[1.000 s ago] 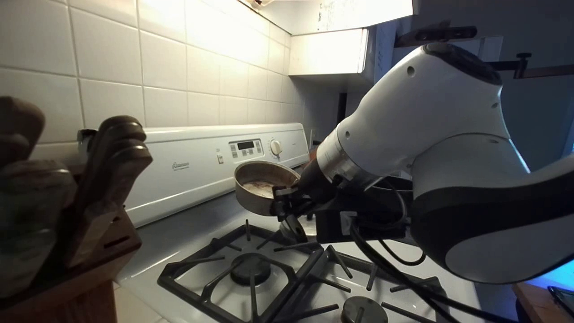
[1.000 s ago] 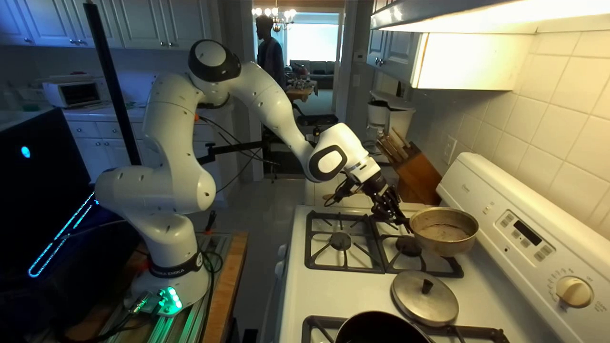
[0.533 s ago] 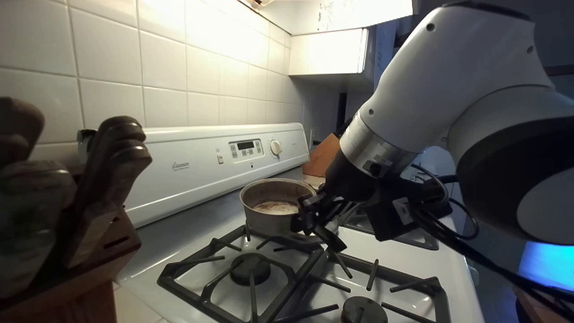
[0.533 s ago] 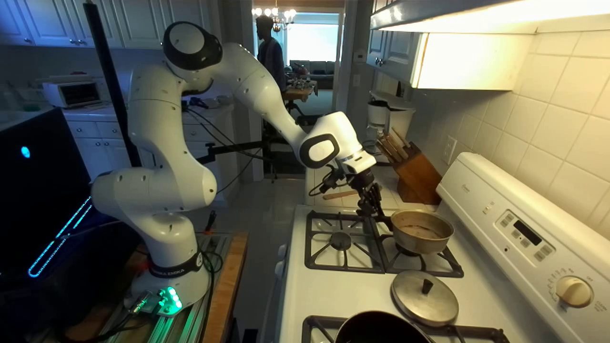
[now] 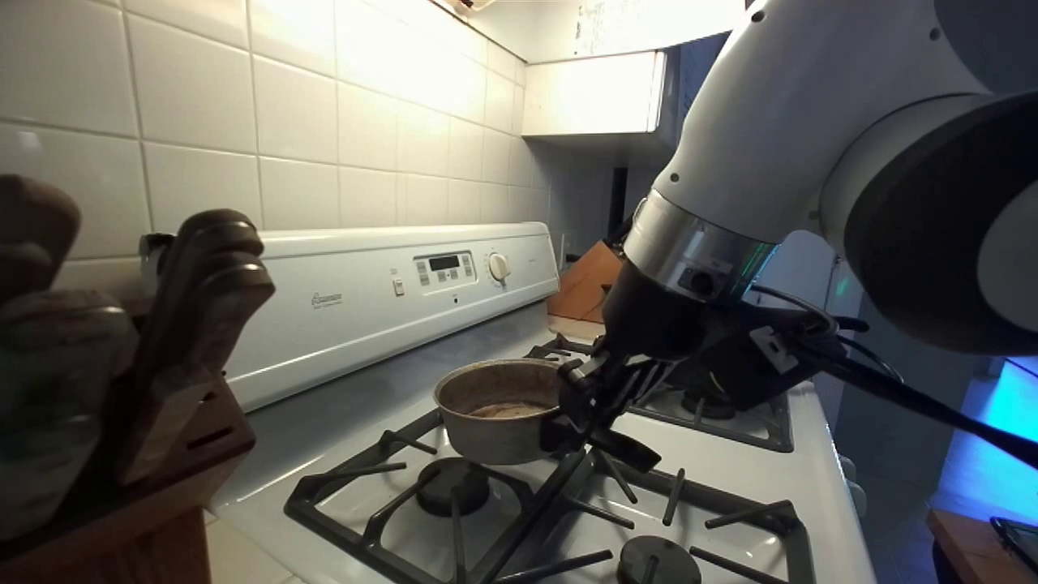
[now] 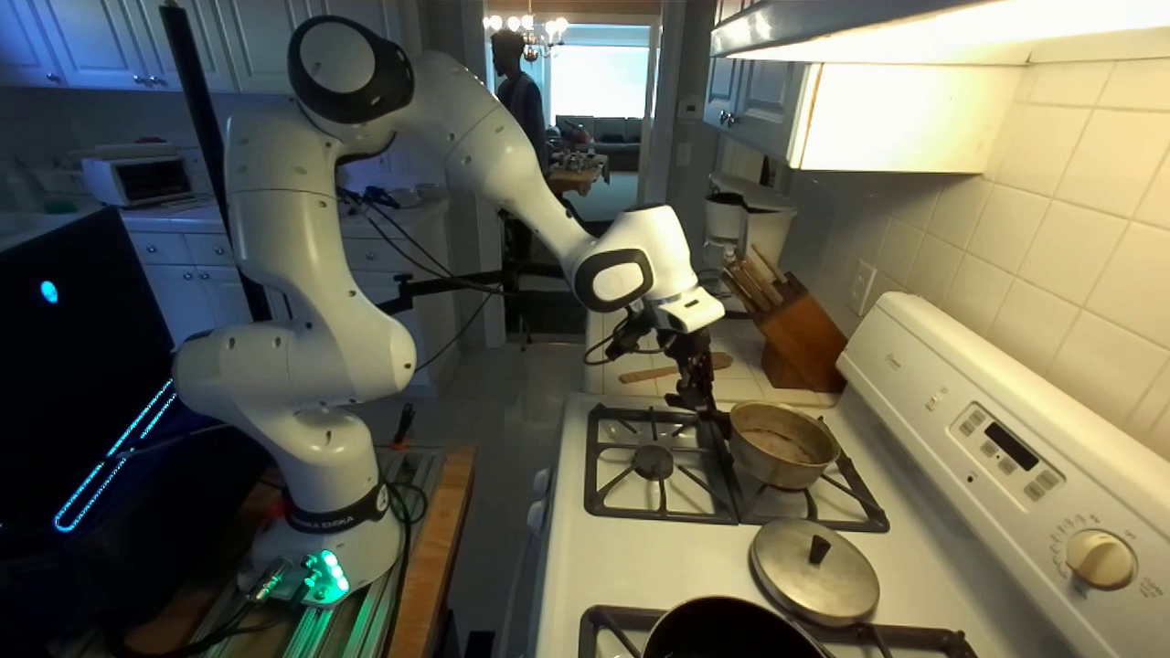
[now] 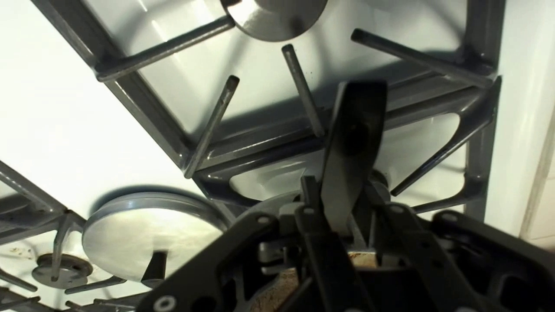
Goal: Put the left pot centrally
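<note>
The left pot, a small dull-metal saucepan with a stained brownish inside, shows in both exterior views [image 5: 495, 418] [image 6: 784, 448]. It is over the grate of a rear burner, low and roughly level; I cannot tell whether it touches the grate. My gripper [image 5: 580, 418] points down beside the pot and is shut on its dark handle. In the wrist view the handle [image 7: 357, 125] passes up between the fingers of my gripper [image 7: 342, 201]. Part of the pot's inside [image 7: 282, 290] shows below, the rest hidden by the fingers.
A metal lid with a dark knob [image 6: 816, 576] lies on the stove beside that grate; it also shows in the wrist view [image 7: 151, 242]. A black pot [image 6: 731, 631] stands nearer that camera. A knife block [image 6: 800, 343] stands behind the stove. The control panel [image 6: 1001, 439] rises along the wall.
The pot, held by its handle, has come down and moved away from the control panel, over the burner grate. The arm has drawn back and its wrist points more steeply down.
</note>
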You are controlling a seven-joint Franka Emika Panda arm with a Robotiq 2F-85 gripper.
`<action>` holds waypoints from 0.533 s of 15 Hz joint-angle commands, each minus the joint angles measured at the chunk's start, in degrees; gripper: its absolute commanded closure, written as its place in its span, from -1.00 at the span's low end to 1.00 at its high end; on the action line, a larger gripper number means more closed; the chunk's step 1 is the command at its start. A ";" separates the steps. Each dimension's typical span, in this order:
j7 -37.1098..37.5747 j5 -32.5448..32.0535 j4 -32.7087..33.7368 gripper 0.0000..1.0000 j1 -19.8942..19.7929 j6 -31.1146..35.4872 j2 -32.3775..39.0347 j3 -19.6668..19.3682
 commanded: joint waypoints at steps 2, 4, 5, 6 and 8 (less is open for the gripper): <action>-1.69 2.04 0.40 0.88 0.49 0.72 4.42 0.36; -0.92 1.57 0.32 0.88 -0.34 2.11 5.81 1.56; -0.91 1.83 -0.04 0.88 -0.75 4.23 6.47 2.30; -0.61 2.05 -0.34 0.88 -1.26 6.06 6.66 3.13; -0.27 2.31 -0.91 0.88 -2.67 10.16 7.22 5.13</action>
